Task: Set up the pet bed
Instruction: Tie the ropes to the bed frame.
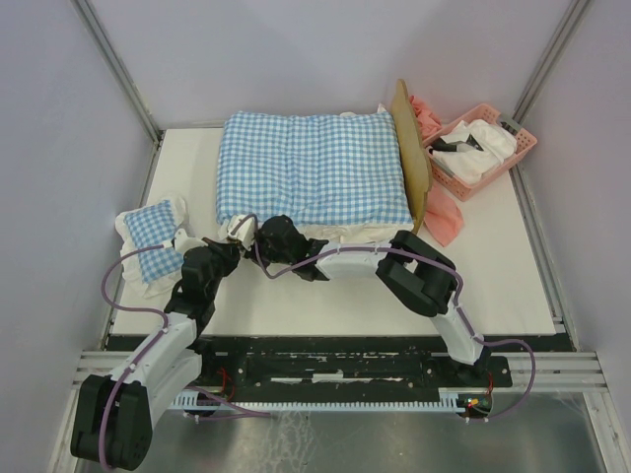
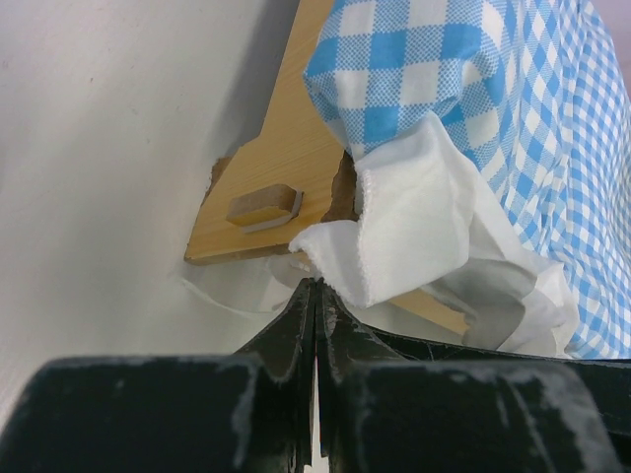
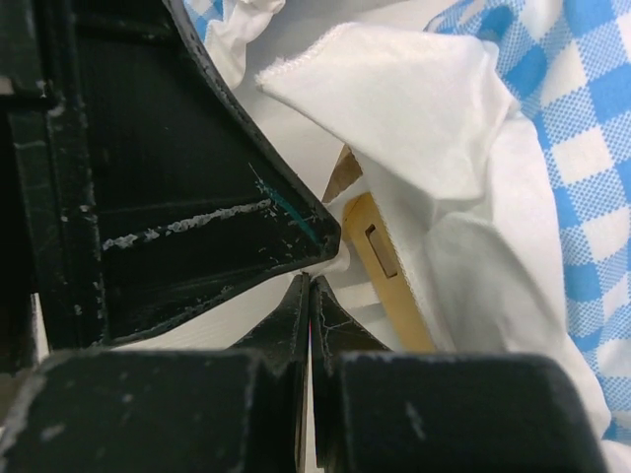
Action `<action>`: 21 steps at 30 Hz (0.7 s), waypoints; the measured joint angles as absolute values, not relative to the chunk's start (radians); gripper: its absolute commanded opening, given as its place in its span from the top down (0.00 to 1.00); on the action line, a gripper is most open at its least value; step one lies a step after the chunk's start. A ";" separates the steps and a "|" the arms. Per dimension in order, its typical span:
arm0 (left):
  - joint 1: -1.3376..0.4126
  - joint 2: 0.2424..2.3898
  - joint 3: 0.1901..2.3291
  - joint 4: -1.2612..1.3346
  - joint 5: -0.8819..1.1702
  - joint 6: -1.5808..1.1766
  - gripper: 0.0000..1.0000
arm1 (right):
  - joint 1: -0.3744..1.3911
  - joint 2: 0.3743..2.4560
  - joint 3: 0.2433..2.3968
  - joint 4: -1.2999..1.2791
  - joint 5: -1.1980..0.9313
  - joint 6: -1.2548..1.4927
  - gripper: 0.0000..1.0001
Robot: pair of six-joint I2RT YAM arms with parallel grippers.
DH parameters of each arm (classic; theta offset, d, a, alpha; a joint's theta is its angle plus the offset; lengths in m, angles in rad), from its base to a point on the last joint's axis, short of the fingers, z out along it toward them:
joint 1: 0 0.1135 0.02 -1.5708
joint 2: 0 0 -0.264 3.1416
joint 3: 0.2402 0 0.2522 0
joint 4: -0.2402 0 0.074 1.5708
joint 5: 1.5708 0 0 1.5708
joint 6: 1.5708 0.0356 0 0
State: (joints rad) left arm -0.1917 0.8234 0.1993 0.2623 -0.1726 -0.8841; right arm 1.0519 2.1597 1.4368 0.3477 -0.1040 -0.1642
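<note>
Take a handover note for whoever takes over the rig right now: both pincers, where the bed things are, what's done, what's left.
Left pincer: shut, tips at the cushion's white frill, by the bed's near left corner.
Right pincer: shut, close beside the left one. Whether either one pinches fabric cannot be told.
Bed: mid-table, headboard on the right, cushion lying on it.
Pillow: off the bed, to its left.
Done: cushion is on the bed.
Left: probably tidy the frill at that corner and place the pillow.
</note>
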 measured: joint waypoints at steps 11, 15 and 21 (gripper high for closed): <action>-0.192 0.823 0.199 0.261 -0.172 -0.884 0.97 | 1.028 2.186 1.437 0.364 -0.119 -0.270 0.98; -0.192 0.818 0.199 0.247 -0.172 -0.884 0.97 | 1.015 2.190 1.437 0.361 -0.127 -0.305 0.98; -0.192 0.797 0.199 0.222 -0.172 -0.884 0.97 | 1.008 2.190 1.437 0.346 -0.140 -0.377 0.98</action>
